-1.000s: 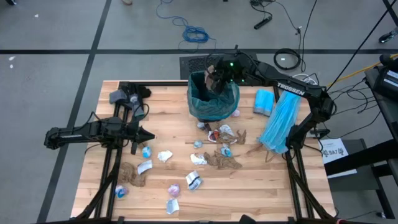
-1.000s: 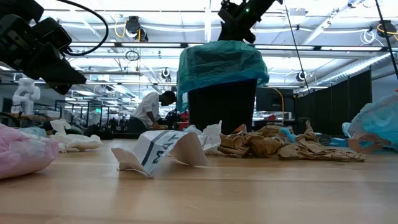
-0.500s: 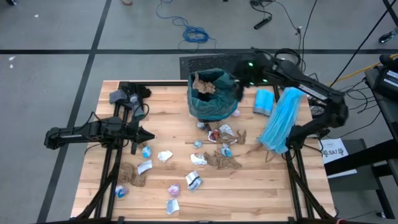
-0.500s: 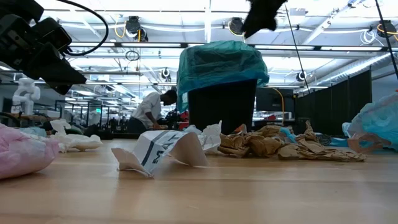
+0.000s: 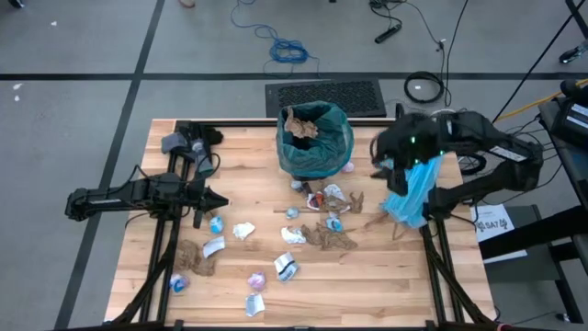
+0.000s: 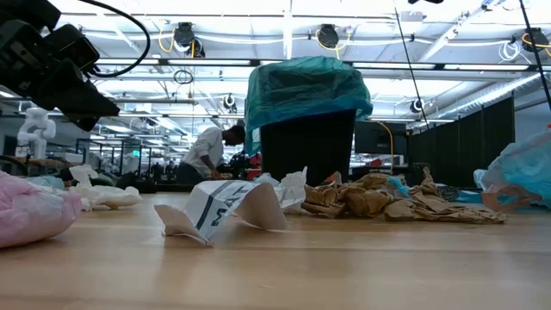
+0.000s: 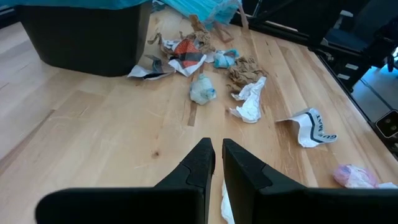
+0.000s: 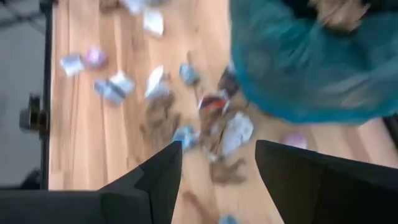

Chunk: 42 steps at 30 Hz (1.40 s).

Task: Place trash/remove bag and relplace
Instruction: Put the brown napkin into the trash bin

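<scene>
R gripper [image 8: 217,168]: fingers apart, empty, beside bag [image 5: 317,147]
L gripper [image 7: 216,155]: fingers together, over table [image 5: 386,276]
Trash [image 5: 326,230]: scattered

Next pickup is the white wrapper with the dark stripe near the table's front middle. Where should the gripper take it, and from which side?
Grip the white striped wrapper on its raised, folded ridge, coming straight down from above. In the low view it stands tented off the wooden table, so fingers straddling the ridge should close on paper, and no scrap touches it.
</scene>
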Each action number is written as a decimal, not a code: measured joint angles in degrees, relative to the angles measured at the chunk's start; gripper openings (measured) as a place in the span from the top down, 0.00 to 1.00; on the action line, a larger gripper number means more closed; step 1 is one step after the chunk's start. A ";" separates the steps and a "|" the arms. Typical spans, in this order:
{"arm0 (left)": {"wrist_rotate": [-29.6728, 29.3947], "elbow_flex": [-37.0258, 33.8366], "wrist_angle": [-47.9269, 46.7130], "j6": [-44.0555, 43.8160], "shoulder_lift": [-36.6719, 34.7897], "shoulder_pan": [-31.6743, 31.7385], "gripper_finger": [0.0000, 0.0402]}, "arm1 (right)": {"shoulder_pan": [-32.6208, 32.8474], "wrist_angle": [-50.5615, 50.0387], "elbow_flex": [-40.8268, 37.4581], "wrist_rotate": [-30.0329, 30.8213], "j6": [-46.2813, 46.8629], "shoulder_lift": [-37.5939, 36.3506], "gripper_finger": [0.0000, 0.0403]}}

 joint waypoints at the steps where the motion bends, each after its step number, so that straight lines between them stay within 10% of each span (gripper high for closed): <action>1: 0.00 0.02 0.01 0.01 -0.02 0.00 0.90 | 2.00 0.23 -0.74 0.60 1.00 0.04 0.51; 18: 0.00 0.02 0.01 -0.01 -0.02 0.00 0.90 | 26.10 33.46 -30.42 3.27 3.75 9.58 0.51; 42: 0.00 0.00 0.03 -0.01 0.00 0.00 0.90 | 21.02 50.24 -35.90 2.40 -5.16 35.32 0.61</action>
